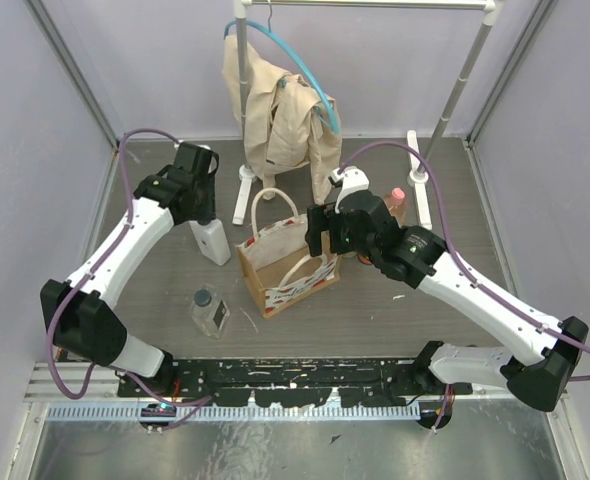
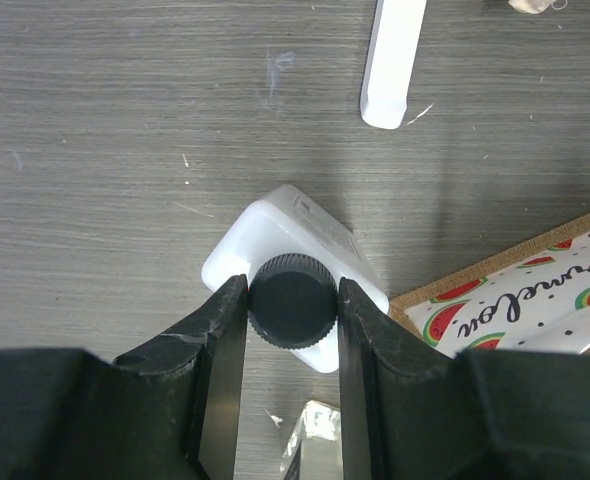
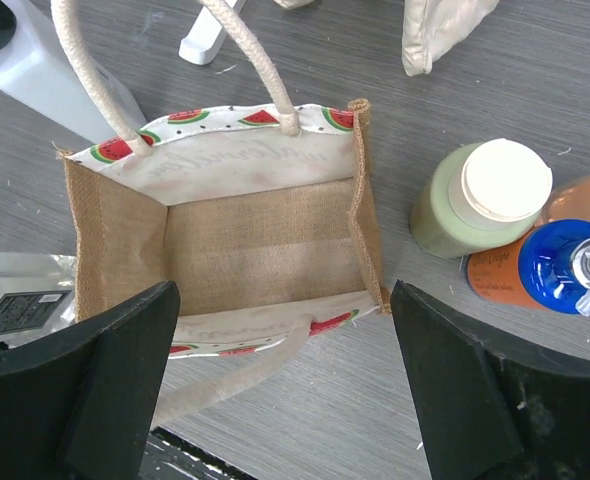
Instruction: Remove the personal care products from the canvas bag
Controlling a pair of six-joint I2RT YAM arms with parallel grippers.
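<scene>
Plastic like that of the white rectangular bottle [image 2: 295, 225] should handle light and stiff, with smooth flat faces that would slide under a pinch, so its dark ribbed screw cap [image 2: 293, 300] is the sensible hold. Your left gripper [image 2: 293, 305] has exactly that, one finger pressed against each side of the cap. The bottle stands upright on the grey wood-grain table [image 2: 95, 150], just beside the tan canvas bag with the watermelon print [image 3: 265, 255]. Your right gripper [image 3: 285, 295] hangs over the bag's mouth, fingers spread wide with nothing between them. The bag looks empty down to its burlap floor, though its near wall may hide a strip. Treat the bag as soft, apt to lean if a cream loop handle [image 3: 250, 55] is nudged. On its right, the cream-lidded beige bottle [image 3: 485, 195] and the blue-capped orange bottle [image 3: 555, 265] stand touching. The pink-capped bottle [image 1: 397, 197] shows little but its cap behind your right arm. The clear dark-capped bottle [image 1: 210, 312] sits on the table to the bag's left, cut off in both wrist views.
</scene>
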